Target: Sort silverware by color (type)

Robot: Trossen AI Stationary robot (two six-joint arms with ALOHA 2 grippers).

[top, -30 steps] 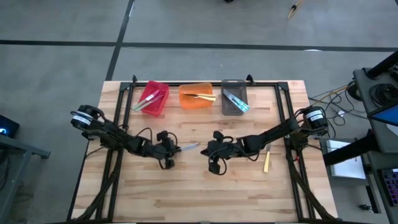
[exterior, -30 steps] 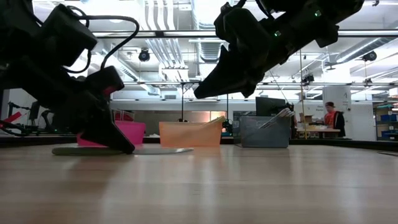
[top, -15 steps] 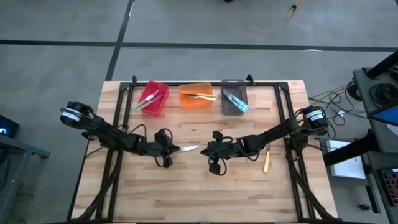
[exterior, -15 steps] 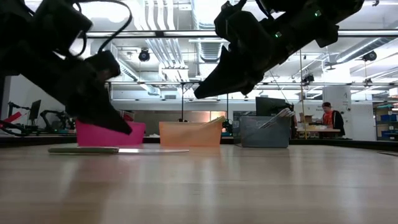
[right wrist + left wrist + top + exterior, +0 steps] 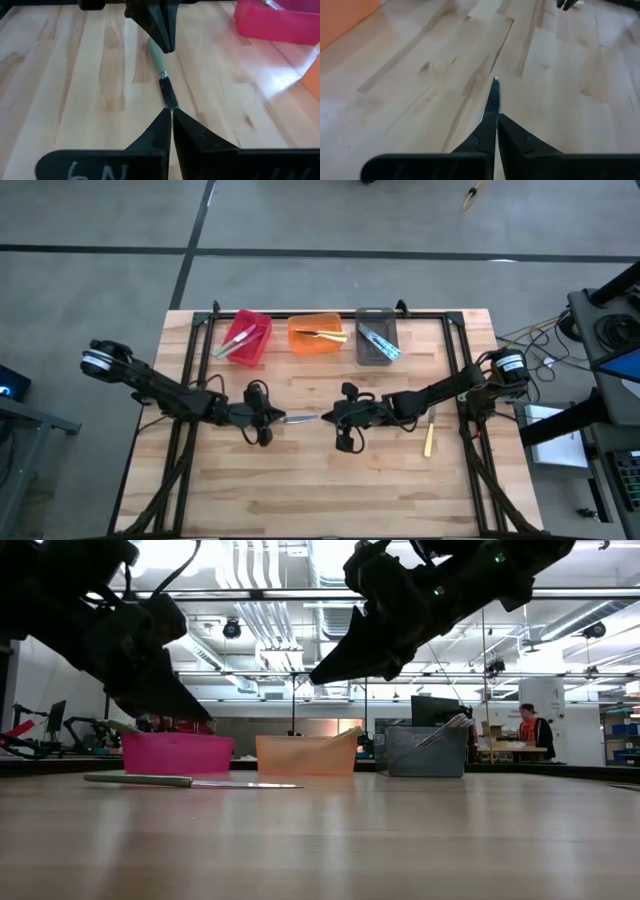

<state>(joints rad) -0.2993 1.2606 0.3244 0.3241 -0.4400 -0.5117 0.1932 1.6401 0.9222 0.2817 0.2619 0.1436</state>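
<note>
Your wooden table point(image 5: 300, 490) carries both arms, reaching in from opposite sides and meeting near the middle.

Left gripper point(image 5: 272, 418): in its wrist view the fingers point(image 5: 516, 140) sit pressed together with only a thin slit between them, clamping nothing. The low view shows it hanging above the board, clear of the knife.

Right gripper point(image 5: 328, 418): its fingers point(image 5: 192, 132) are also closed tip to tip and empty. In the low view it hangs raised off the table, pointing down toward the left gripper.

Three bins run in a row along the far edge:
- The red bin point(image 5: 252, 320) is on the left and holds green-handled pieces point(image 5: 236, 345).
- The orange bin point(image 5: 300, 345) is in the middle with pale yellow-handled pieces point(image 5: 324, 334).
- The grey bin point(image 5: 362, 352) is on the right with light blue-handled pieces point(image 5: 380, 342).

The green-handled knife point(image 5: 300, 418) lies flat on the table between the two grippers. You can see this in the low view, handle toward the left arm and blade toward the right. From the right wrist view the left gripper's tips are over the handle and the blade tip lies just ahead of the right gripper's fingers.

One yellow-handled utensil point(image 5: 429, 440) lies loose on the table just beside the right arm, well apart from the bins.
</note>
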